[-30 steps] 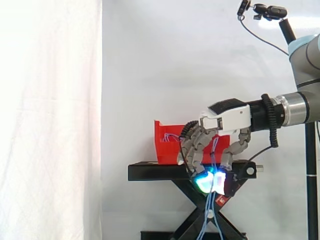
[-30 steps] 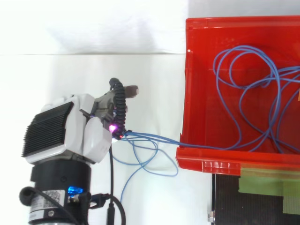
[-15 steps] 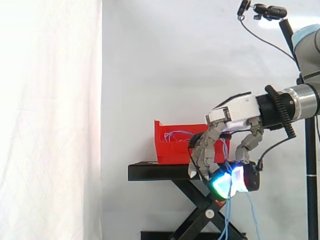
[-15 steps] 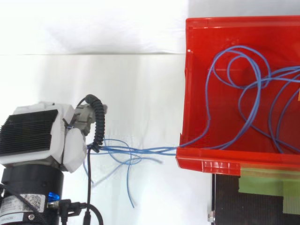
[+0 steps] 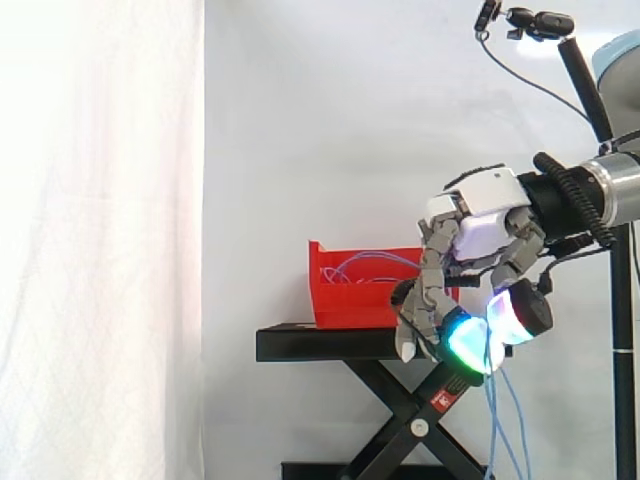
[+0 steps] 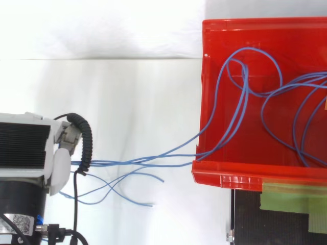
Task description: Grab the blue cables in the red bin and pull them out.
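Observation:
The red bin holds loops of thin blue cables. Several strands run taut over its left rim to my hand, which sits well left of the bin. From the side, my hand hangs right of the red bin, a little above the stand top, fingers curled downward with glowing cyan and white fingertips pinching the strands. Loose blue cable ends dangle below the hand. More cable loops rise above the bin's rim.
The bin sits on a black scissor-lift stand before a white curtain. Green tape marks the stand top beside the bin. A small camera on a pole is at the upper right.
My hand has moved away from the bin and upward with the cables in it. The strands are drawn out longer and tauter, and the loops inside the bin have shifted toward the rim.

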You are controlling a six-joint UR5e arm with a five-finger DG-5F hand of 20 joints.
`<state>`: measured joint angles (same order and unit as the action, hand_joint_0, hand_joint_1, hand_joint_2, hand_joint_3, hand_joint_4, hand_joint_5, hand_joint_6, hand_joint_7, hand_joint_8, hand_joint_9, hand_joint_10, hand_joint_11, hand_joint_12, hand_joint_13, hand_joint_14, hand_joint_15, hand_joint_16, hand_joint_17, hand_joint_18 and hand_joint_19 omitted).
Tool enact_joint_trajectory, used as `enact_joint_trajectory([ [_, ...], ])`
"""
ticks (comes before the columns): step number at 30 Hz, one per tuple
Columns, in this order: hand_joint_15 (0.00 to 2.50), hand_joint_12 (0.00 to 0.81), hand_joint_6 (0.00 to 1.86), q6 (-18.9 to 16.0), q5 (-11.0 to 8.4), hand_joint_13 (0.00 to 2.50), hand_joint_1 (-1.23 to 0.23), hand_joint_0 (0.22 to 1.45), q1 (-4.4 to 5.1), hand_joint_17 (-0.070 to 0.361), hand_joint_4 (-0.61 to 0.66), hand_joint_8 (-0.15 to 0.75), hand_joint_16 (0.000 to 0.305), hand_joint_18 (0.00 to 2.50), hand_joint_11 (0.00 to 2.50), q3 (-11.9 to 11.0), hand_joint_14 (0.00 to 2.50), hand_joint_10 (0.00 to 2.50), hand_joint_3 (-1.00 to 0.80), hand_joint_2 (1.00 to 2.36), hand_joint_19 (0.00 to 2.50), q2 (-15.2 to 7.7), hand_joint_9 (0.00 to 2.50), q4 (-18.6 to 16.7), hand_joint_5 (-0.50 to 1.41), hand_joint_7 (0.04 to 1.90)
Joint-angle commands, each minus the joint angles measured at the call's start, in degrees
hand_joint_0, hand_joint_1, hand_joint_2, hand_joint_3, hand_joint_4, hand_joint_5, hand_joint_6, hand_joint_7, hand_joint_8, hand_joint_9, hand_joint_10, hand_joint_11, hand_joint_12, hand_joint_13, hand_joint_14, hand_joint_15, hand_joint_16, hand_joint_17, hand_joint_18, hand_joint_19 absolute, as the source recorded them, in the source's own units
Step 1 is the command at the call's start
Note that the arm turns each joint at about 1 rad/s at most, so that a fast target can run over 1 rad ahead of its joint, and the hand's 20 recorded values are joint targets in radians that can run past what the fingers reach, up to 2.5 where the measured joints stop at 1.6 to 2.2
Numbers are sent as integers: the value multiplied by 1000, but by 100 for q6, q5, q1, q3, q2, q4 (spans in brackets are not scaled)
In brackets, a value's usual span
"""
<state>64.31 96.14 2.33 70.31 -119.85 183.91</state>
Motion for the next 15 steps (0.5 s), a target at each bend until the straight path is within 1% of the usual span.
enact_joint_trajectory([
  [1,415,338,736,-2234,-7,740,-795,900,57,89,6,254,39,557,531,0,16,20,-1000,1000,453,-3,958,5,882,714],
  [2,414,338,739,-2375,-16,740,-795,899,57,89,15,257,39,556,536,0,16,19,-1000,1000,461,6,960,5,882,702],
  [3,414,338,739,-2445,-16,740,-795,899,66,89,15,257,39,556,536,0,16,19,-1000,1000,461,-3,960,14,882,702],
  [4,420,340,733,-2683,-33,739,-795,899,66,89,15,253,39,556,532,0,18,20,-1000,1000,461,-3,961,14,879,709],
  [7,415,338,725,-2902,-33,740,-795,898,75,89,9,256,40,558,527,0,16,18,-1000,1000,453,-3,960,14,882,716],
  [8,415,338,726,-3034,-33,740,-795,896,75,89,11,257,40,557,536,0,16,19,-1000,1000,461,-3,965,31,882,707],
  [10,412,339,719,-3157,-33,740,-794,897,84,89,13,257,40,558,533,0,17,20,-1000,1000,461,-3,965,66,883,712],
  [12,418,336,720,-3342,-33,741,-794,896,84,89,12,259,40,558,533,0,16,18,-1000,1000,461,6,965,207,884,703],
  [15,417,338,704,-3421,-33,740,-793,895,93,89,1,259,40,559,533,0,17,20,-1000,1000,461,-3,965,330,885,713],
])
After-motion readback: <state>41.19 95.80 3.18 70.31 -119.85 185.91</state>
